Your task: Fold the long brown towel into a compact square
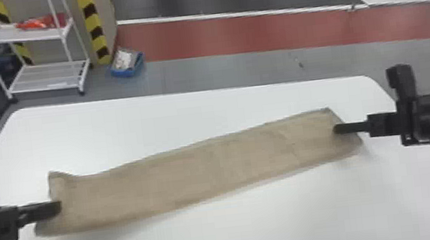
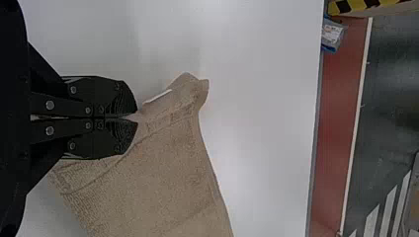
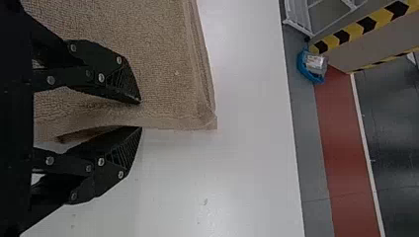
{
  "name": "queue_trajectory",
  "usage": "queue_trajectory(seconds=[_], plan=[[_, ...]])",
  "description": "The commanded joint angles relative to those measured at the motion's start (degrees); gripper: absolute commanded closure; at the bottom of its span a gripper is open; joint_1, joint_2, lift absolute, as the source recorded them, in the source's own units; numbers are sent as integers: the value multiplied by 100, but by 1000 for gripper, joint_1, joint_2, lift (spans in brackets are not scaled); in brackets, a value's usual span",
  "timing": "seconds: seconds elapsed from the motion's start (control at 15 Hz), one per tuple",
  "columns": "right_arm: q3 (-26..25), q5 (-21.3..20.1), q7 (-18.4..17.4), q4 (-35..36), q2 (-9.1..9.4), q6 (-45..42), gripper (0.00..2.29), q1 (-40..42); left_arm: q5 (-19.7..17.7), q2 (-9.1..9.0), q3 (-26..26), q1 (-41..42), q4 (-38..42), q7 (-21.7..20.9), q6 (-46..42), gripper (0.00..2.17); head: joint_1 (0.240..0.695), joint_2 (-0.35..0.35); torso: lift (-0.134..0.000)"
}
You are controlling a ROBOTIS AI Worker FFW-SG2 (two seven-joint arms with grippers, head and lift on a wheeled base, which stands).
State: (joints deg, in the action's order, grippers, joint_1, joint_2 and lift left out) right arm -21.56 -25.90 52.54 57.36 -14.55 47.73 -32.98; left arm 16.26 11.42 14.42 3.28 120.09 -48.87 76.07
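A brown towel (image 1: pixel 193 174) stretches lengthwise across a white table (image 1: pixel 205 107), long and unfolded, its left end puckered above a shadow and its right end spread broad; at left, the left gripper (image 2: pixel 137 118) pinches the towel's end, fingers pressed together; at right, the right gripper (image 3: pixel 141 115) stands partly open, the towel's edge running between its parted fingers, unclamped; beyond the table, a blue bin (image 1: pixel 127 63) sits on the floor.

The risk appears to lie at the right: should that gripper close too shallowly, the edge could slip out, leaving one end to trail; a left-arm pull before the right grip is firm might drag the towel askew; the left end, bunched by its narrow pinch, could carry a crease into the first fold and spoil the square.
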Motion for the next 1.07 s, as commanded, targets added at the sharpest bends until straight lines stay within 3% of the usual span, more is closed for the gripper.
queue_trajectory(seconds=[0.0, 0.27, 0.47, 0.73, 1.0], plan=[[-59, 6, 37, 4, -4, 22, 974, 2, 0, 1, 0, -3, -3, 0, 0, 1787, 695, -97, -124], [-147, 50, 213, 320, -13, 303, 1146, 248, 18, 18, 52, -3, -3, -9, 0, 1787, 695, -97, -124], [-288, 243, 679, 1682, -39, 1199, 1146, 995, 9, 115, 237, -3, 6, -193, -105, 1787, 695, -94, -124], [-701, 648, 1206, 3168, -206, 1938, 1146, 2173, 35, 291, 378, 85, 50, -791, -369, 1787, 695, -91, -124], [-1079, 885, 1505, 3572, -399, 2201, 1139, 2744, 167, 326, 325, 191, 85, -1266, -738, 1787, 695, -129, -124]])
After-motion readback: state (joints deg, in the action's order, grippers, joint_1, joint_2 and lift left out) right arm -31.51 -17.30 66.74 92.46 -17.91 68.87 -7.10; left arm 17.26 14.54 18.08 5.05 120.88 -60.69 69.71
